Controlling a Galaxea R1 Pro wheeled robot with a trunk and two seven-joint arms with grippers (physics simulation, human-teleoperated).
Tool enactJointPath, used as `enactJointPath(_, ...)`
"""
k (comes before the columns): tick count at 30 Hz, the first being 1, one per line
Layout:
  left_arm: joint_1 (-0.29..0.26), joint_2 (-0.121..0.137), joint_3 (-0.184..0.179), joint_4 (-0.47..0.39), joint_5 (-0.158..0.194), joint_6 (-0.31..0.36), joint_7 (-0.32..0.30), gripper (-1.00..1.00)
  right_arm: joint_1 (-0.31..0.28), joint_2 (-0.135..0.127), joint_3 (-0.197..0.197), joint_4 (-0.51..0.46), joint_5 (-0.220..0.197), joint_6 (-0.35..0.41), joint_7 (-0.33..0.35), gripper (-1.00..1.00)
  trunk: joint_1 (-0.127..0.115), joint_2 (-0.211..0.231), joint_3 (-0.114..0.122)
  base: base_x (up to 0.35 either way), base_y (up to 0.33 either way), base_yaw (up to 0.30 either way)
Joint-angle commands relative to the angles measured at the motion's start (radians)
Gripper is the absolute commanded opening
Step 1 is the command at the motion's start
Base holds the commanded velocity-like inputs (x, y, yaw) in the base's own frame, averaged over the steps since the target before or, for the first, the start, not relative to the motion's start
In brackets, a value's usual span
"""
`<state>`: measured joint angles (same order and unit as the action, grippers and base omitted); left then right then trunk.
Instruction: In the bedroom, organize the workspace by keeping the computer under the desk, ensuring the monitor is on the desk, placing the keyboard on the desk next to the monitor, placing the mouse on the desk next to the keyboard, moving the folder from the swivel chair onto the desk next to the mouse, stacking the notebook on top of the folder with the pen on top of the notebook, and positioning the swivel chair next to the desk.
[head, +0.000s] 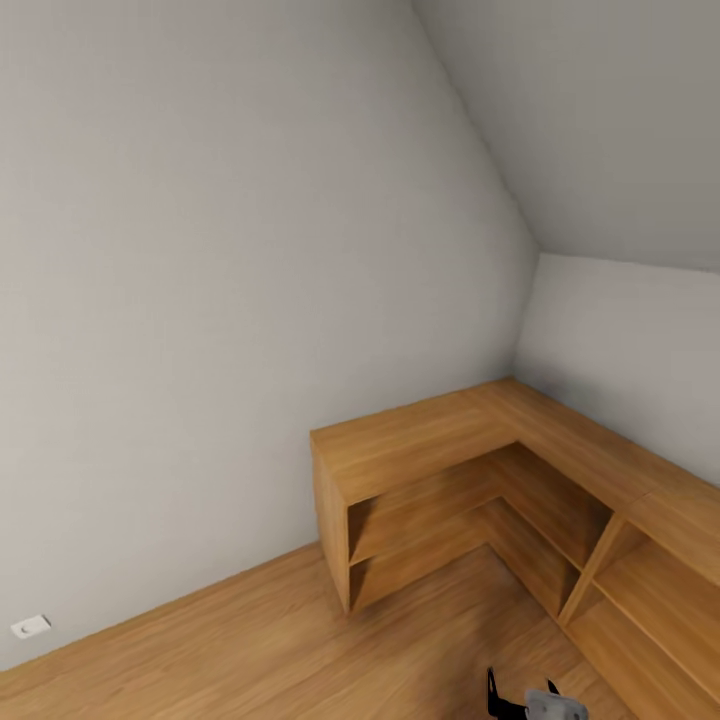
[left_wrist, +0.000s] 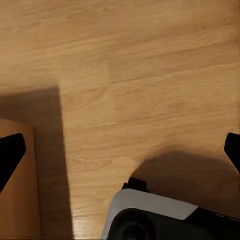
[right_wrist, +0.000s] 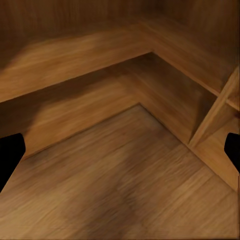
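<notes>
jaws, left: standing wide apart, dark fingertips (left_wrist: 10, 155) showing at both side edges of the left wrist view, nothing between them but wooden floor (left_wrist: 150, 75)
jaws, right: also spread apart and holding nothing, one fingertip (right_wrist: 9, 155) at each side edge of the right wrist view, pointing into the low shelf unit (right_wrist: 100, 65)
shelf unit in head view: L-shaped wooden shelving (head: 430, 440) sitting in the room corner, lower right of the frame, its top and compartments showing bare
robot part: grey-and-black piece of an arm (head: 545, 700) peeking in at the bottom edge of the head view
walls: plain grey wall (head: 200, 300) filling the left; small white socket (head: 30, 626) at lower left near the floor line
task things: no computer, monitor, keyboard, mouse, folder, notebook, pen or swivel chair appearing here
step in hand: looks like travelling or searching, no manipulation going on
next move: probably turning the base or head away from this corner until the bench and chair are coming into sight
</notes>
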<state>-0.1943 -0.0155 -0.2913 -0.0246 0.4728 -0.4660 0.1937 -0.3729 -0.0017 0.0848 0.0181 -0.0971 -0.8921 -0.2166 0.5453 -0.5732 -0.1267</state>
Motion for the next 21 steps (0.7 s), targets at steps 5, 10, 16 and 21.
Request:
enactJointPath(5,-0.001,0.001,0.004,-0.001,0.004,0.053,-0.018,1.0,-0.001,0.0,0.009,0.003,-0.009,-0.003,0.001,1.0,0.0,-0.002,0.004,0.0,0.0,-0.194)
enactJointPath(10,-0.001,-0.001,0.005,-0.001,0.003,0.059,-0.023,1.0,-0.001,0.001,0.01,0.003,-0.009,-0.002,0.001,1.0,0.0,-0.002,0.008,0.0,0.0,-0.143)
enactJointPath(16,-0.001,-0.002,0.008,-0.001,0.003,0.058,-0.023,1.0,-0.001,0.002,0.009,0.003,-0.01,-0.001,0.001,1.0,0.0,-0.002,0.009,0.0,0.0,-0.023)
enactJointPath(21,-0.001,-0.003,0.002,-0.002,-0.001,0.055,-0.023,1.0,-0.001,0.0,0.009,0.002,-0.009,-0.001,0.005,1.0,0.0,-0.002,0.008,0.0,0.0,-0.146)
